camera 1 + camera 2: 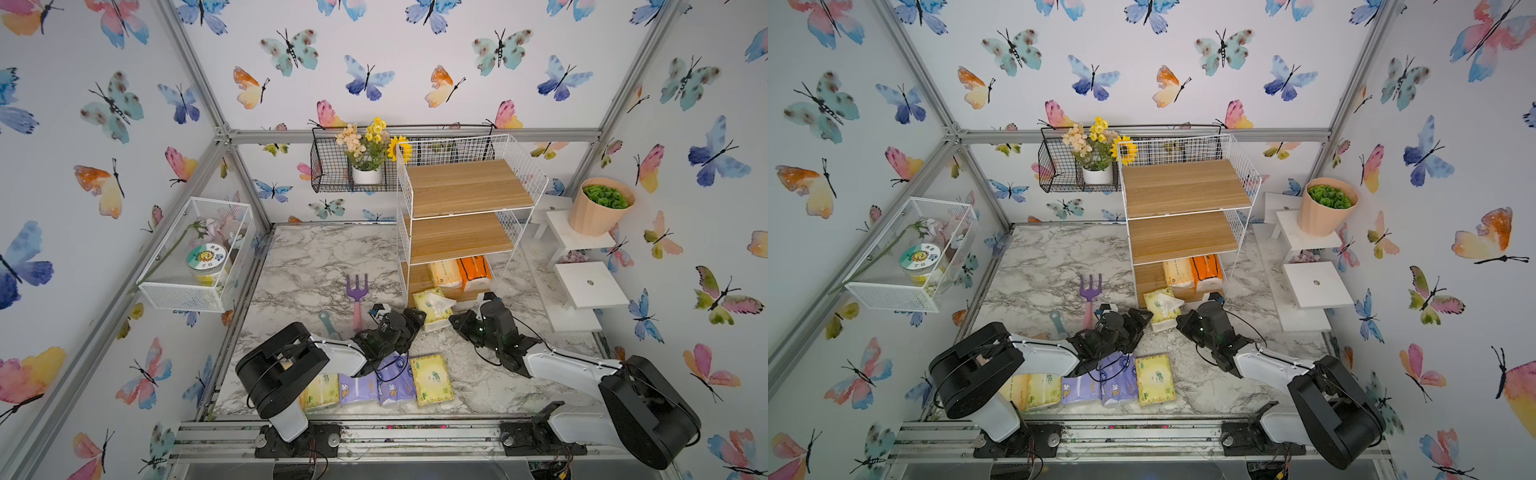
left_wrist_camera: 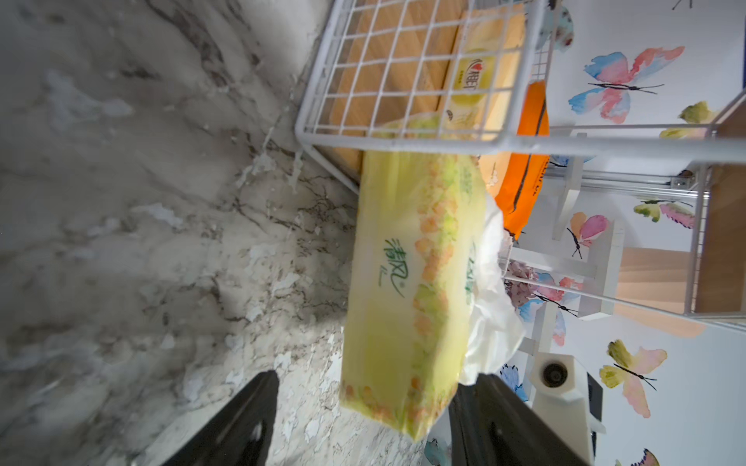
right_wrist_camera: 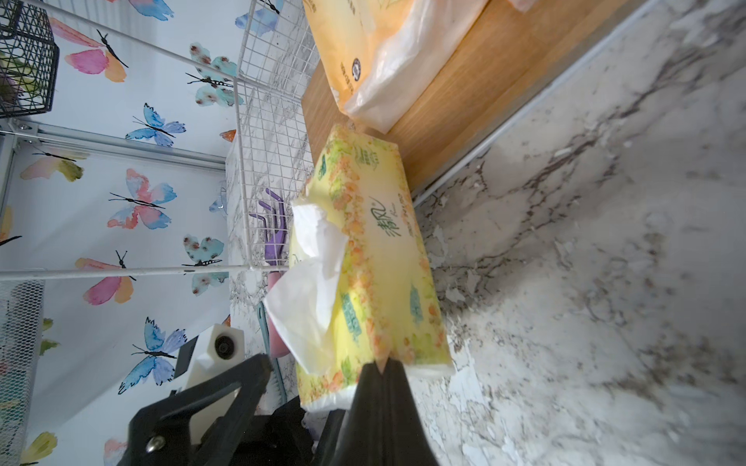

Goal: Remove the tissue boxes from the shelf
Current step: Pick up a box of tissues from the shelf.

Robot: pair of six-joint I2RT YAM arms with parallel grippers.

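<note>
Looking down in both top views, you see the two arms meet at one yellow-green tissue pack (image 1: 432, 306) lying just in front of the shelf (image 1: 469, 187), with a white tissue sticking out of its top. Its far end reaches the front edge of the shelf's bottom board.

Your left tool (image 2: 375, 377) stands wide open. The near end of that pack sits between its fingers (image 2: 246, 419), with bare marble surface (image 2: 121, 242) showing between one finger and the pack, so nothing is clamped.

Your right tool (image 3: 381, 387) is fully closed, and its tips press against a corner of the pack's near end. You cannot tell whether they pinch any wrapper.

On the bottom tier a pale yellow pack (image 1: 444, 272) and an orange pack (image 1: 473, 270) lie side by side. Near the front of the surface lie a yellow pack (image 1: 320, 390), two purple packs (image 1: 357, 388) and a second yellow-green pack (image 1: 432, 378).
</note>
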